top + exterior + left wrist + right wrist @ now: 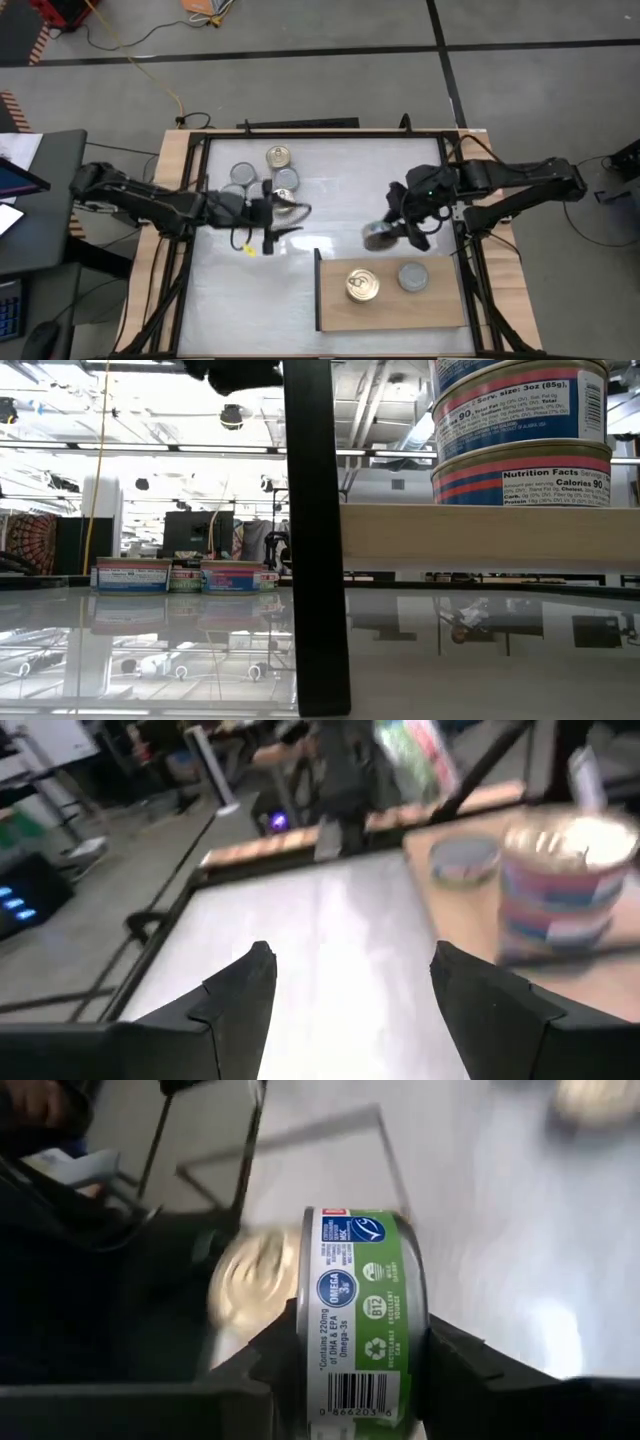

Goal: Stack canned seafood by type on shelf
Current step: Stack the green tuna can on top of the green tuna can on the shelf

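Right gripper (350, 1380) is clamped on one flat round tin with a green label (362, 1315), turned on its side, fingers pressing the lid and the base. In the high view this can (378, 236) hangs above the white tabletop (340, 200), just off the far edge of the shelf.

Shelf = flat rectangular light-brown wooden board with a dark edge (440, 310), at the near right of the table. One stack and one single tin on it: the stack topped by a gold pull-tab lid (362, 285), the single tin with a plain silver-grey lid (413, 276). Low view shows at least three blue-and-pink labelled tins in the stack.

Left gripper (280, 222) sits mid-left over the table, fingers (235, 1000) spread apart, nothing between them.

Loose tins at far left: about six visible from above, two gold-lidded (279, 157), the others silver-grey (242, 176).
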`<action>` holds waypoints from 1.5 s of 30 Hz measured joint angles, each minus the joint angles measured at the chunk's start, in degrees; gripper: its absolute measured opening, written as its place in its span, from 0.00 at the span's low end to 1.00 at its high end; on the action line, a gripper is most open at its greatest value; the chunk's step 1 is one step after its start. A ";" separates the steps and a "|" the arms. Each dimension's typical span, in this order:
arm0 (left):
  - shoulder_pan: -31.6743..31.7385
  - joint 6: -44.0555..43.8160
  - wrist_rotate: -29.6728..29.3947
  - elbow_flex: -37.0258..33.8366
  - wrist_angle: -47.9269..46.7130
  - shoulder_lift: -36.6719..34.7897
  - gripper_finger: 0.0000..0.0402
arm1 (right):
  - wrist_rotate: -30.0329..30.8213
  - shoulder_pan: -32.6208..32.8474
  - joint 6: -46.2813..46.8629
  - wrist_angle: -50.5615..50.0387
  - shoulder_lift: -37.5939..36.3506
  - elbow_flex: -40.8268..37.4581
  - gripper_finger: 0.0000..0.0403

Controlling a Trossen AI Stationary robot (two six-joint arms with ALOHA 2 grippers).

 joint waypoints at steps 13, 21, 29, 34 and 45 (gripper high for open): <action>-8.73 -1.09 -15.62 -5.03 7.28 -0.79 0.64 | -9.98 4.57 24.36 -12.09 1.19 -3.96 0.42; -8.79 -2.38 -15.48 -5.05 7.44 -0.16 0.64 | -15.72 9.16 28.40 -4.35 1.29 -14.38 0.42; -8.77 -2.61 -15.48 -5.03 7.31 -0.16 0.64 | -22.39 9.98 26.04 5.21 0.86 -21.41 0.42; -8.41 -2.41 -16.30 -5.03 6.73 -0.16 0.64 | -22.57 7.68 19.34 7.23 -0.63 -23.59 0.42; -7.02 -3.33 -16.38 -5.01 4.37 -0.16 0.64 | -30.55 0.69 16.48 11.44 -1.61 -28.85 0.42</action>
